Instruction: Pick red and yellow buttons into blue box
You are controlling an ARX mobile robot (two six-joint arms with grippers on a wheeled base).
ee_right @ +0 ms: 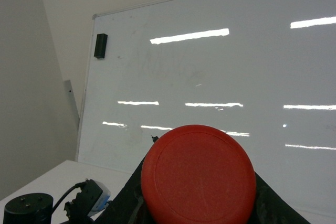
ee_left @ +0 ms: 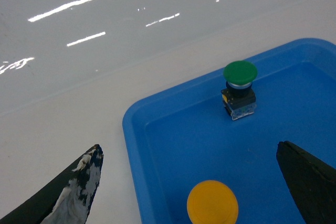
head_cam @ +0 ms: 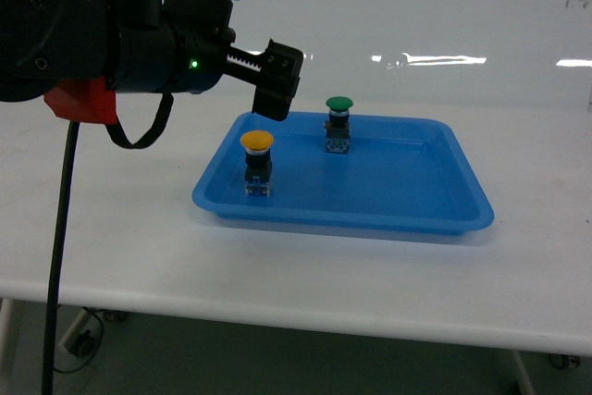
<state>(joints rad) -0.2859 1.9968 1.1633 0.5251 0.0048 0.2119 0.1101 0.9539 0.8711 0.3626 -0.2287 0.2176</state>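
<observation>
Yellow button (head_cam: 257, 162) stands in blue box (head_cam: 435, 212), green button (head_cam: 339, 124) at its 1 o'clock. Left gripper (ee_left: 191, 182) open above it. Right gripper (ee_right: 202, 211) clamps red button (ee_right: 198, 177) (cap fills view). Risk: a blind release could topple either standing switch.

No readable text, label, brand, number or sign appears in any view. The whiteboard (ee_right: 220, 77) carries only faint, illegible erased marks. The small marks at the upper right of the head view are too blurred to read. The button caps and the blue tray (head_cam: 370, 210) bear no printing.
</observation>
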